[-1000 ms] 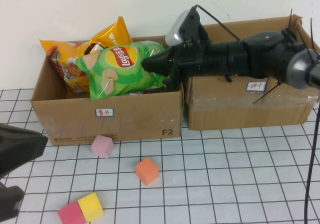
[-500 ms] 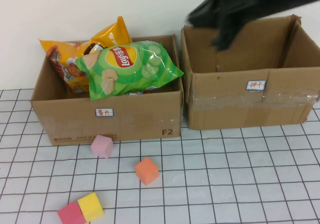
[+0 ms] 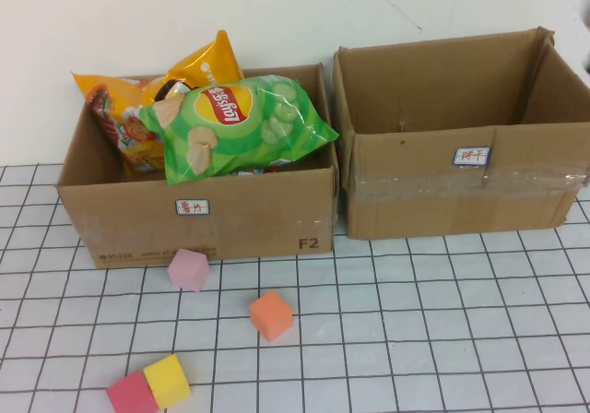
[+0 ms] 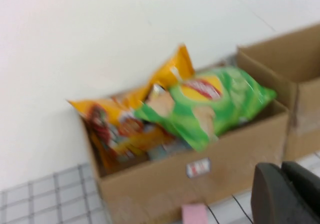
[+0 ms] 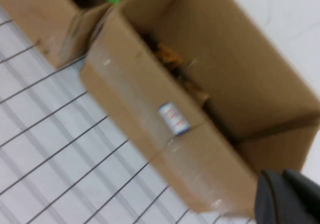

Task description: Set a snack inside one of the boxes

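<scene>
A green Lay's chip bag (image 3: pixel 240 123) lies on top of orange snack bags (image 3: pixel 138 109) in the left cardboard box (image 3: pixel 249 219). The right cardboard box (image 3: pixel 433 192) stands beside it, open at the top. Neither gripper shows in the high view. In the left wrist view my left gripper (image 4: pixel 282 194) is shut and empty, in front of the left box (image 4: pixel 235 149), with the green bag (image 4: pixel 215 101) beyond it. In the right wrist view my right gripper (image 5: pixel 282 199) is shut and empty, above the right box (image 5: pixel 150 99), where blurred orange-brown things (image 5: pixel 172 59) lie inside.
Foam cubes lie on the gridded table in front of the left box: a pink one (image 3: pixel 188 269), an orange one (image 3: pixel 271 315), and a yellow one (image 3: pixel 167 381) against a red one (image 3: pixel 131 395). A white wall stands behind the boxes.
My right arm, which reached to the green bag at the left box, has pulled up and away out of the high view. My left arm has also left that view. The bag stays in the left box.
</scene>
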`<state>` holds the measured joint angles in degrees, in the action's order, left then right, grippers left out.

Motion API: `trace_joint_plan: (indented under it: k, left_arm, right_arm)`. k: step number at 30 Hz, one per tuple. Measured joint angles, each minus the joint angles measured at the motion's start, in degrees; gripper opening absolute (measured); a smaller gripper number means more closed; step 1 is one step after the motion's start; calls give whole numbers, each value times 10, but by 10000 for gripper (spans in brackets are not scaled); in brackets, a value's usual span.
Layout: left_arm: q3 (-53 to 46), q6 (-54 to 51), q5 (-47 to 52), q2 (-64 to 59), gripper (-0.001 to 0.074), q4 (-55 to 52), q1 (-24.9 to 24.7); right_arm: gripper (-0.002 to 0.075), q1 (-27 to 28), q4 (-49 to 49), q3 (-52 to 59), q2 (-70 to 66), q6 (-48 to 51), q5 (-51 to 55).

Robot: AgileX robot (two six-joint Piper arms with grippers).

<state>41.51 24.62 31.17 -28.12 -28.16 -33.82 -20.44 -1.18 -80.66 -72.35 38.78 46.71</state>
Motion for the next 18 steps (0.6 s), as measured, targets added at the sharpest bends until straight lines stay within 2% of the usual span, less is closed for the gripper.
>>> trace_joint_plan:
  k: [9, 14, 18]
  left_arm:
    - [-176, 17, -108, 35, -1, 5, 0]
    - [-219, 28, -175, 35, -1, 5, 0]
    - [-225, 29, -189, 35, -1, 5, 0]
  right_arm:
    - [0, 0, 73, 330, 240, -9, -82]
    - [0, 0, 92, 489, 395, -14, -95]
    - [0, 0, 110, 571, 490, -17, -95]
